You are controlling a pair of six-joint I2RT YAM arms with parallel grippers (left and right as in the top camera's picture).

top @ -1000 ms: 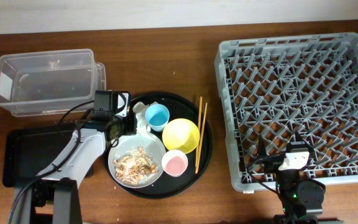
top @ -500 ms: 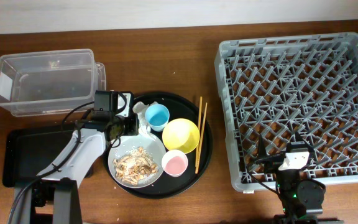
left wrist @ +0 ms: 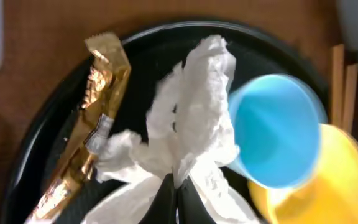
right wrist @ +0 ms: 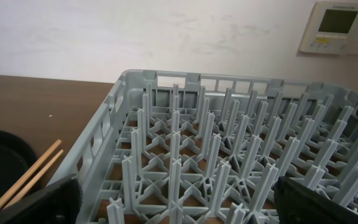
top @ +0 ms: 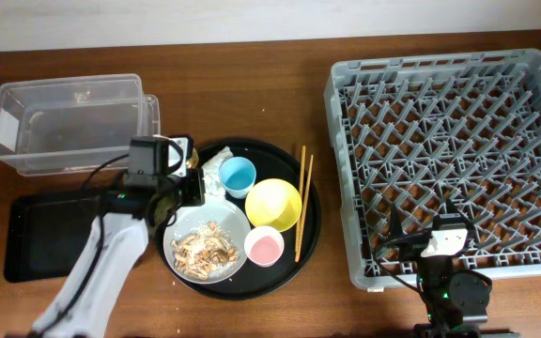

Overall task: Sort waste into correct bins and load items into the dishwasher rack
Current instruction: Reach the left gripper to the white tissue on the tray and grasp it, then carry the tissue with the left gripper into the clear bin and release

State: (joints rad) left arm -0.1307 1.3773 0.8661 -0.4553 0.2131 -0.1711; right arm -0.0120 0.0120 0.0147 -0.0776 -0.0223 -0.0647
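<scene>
Left end effector clamped on napkin; right end effector apart at rack edge. We judge waste sorting underway. Next: lift napkin clear of blue cup, carry to clear box.

on the brown wood-grain table, the dishwasher rack was pale grey with a lattice pattern, the box clear and the shallow tray black. the round tray was black too, carrying a white napkin, a crinkled gold-brown wrapper, a blue cup, a yellow bowl, a pink cup and pale wooden chopsticks. tan scraps speckled the grey plate.
</scene>
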